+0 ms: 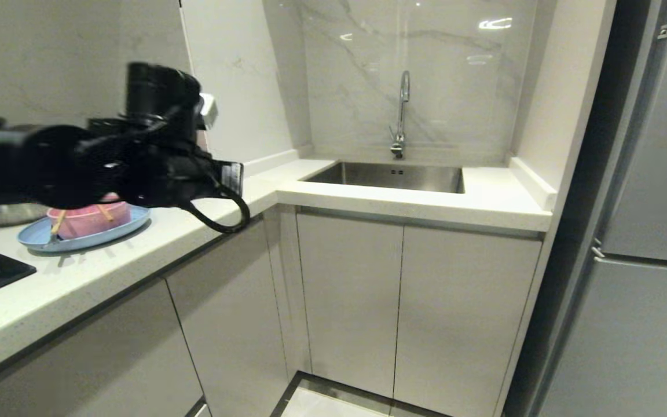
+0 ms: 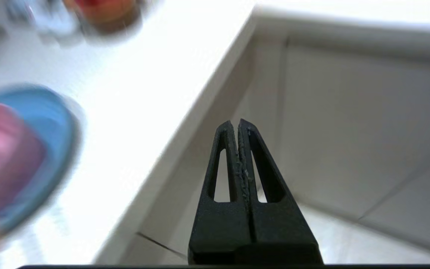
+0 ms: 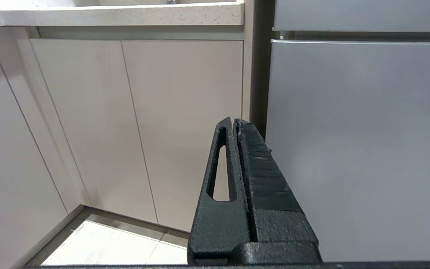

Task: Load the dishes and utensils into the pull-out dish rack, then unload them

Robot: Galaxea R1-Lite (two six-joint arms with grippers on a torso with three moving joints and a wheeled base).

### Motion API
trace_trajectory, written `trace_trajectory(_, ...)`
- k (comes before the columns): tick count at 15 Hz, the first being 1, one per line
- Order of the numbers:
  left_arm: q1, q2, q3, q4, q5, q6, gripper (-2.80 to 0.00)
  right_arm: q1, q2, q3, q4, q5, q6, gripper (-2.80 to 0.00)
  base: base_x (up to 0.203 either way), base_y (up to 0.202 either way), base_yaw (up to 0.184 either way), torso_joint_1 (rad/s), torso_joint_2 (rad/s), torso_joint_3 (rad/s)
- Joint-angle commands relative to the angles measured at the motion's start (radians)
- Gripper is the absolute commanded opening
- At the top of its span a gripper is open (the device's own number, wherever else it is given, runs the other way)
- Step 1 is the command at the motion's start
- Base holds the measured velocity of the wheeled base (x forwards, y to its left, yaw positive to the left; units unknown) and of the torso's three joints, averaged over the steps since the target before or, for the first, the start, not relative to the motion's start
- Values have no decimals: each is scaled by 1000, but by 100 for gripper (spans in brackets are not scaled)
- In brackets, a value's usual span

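- The light-blue plate (image 1: 87, 234) is seen lying flat on the white worktop (image 1: 154, 249), near its front edge, with the pink bowl (image 1: 89, 219) standing upright in it.
- Two wooden chopsticks (image 1: 58, 222) are laid across or in the bowl; which one cannot be told, as the arm hides most of them.
- The plate is judged stiff, smooth and probably light; it is best taken at its rim, where a thin edge is offered, and a slip is likely on so glossy a surface.
- The bowl is judged rigid and light; its wall can be pinched at the lip once the chopsticks are lifted out.
- The chopsticks are judged thin and easily rolled, so they are better gripped near mid-length.
- The left hand (image 2: 239, 127) is held with its fingers pressed together and nothing between them, above the cabinet fronts just off the worktop's edge.
- The right hand (image 3: 236, 125) is likewise closed and empty, parked low before the cabinet doors (image 3: 140, 123) and the fridge (image 3: 360, 149).
- No pulled-out dish rack is visible; the cabinets are shut.
- A steel sink (image 1: 388, 176) with a tap (image 1: 401, 113) is set in the corner, well apart from the dishes.
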Motion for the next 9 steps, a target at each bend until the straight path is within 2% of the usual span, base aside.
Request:
trace_trajectory(1, 22, -308, 65, 14, -96, 25, -280, 0, -1, 26, -1, 1, 0, -280, 0, 0, 0, 0, 0, 0)
trace_trajectory(3, 106, -492, 158, 24, -279, 129, -280, 0, -1, 26, -1, 1, 0, -280, 0, 0, 0, 0, 0, 0)
trace_trajectory(5, 240, -663, 262, 27, -450, 229, -280, 0, -1, 26, -1, 1, 0, -280, 0, 0, 0, 0, 0, 0)
trace_trajectory(7, 358, -820, 350, 31, -554, 274, -280, 0, -1, 26, -1, 1, 0, -280, 0, 0, 0, 0, 0, 0)
trace_trajectory(9, 430, -965, 466, 31, -594, 288, -280, 0, -1, 26, -1, 1, 0, -280, 0, 0, 0, 0, 0, 0)
